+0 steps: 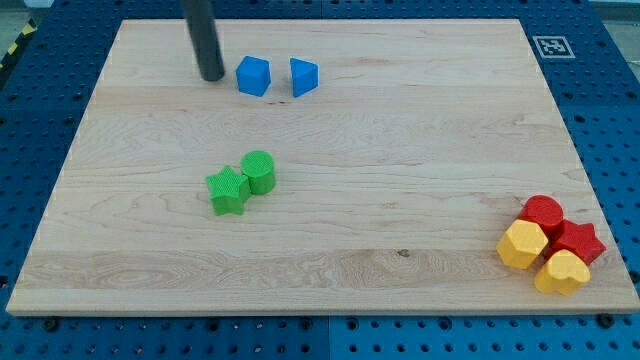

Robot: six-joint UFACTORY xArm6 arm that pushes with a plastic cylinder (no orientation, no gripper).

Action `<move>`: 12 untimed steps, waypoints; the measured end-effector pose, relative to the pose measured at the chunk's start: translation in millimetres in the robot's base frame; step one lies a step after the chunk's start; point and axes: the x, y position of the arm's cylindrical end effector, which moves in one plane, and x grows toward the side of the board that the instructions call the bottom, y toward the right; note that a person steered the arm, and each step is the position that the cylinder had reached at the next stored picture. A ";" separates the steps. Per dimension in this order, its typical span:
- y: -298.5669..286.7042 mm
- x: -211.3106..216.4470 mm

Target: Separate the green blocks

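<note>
A: Where was my tip [211,76]?
B: Near the view's top, just left of the blue cube [253,76]; blue triangular block [304,77] beside that.
A: Greens?
B: Green star [228,190] and green cylinder [259,171] touched, mid-board, well below my tip.

You get no readable text, numbers or brands anywhere. Only sign: a black-and-white square fiducial marker [549,46] on the blue surface beside the wooden board [400,200], at the view's top right corner.

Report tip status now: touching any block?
My tip: no gripper, holding nothing; just left of the blue cube, small gap visible. Far from the green star and green cylinder.
</note>
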 end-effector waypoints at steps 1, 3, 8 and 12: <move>-23.1 35.1; -41.4 143.2; 68.2 225.7; 59.6 180.8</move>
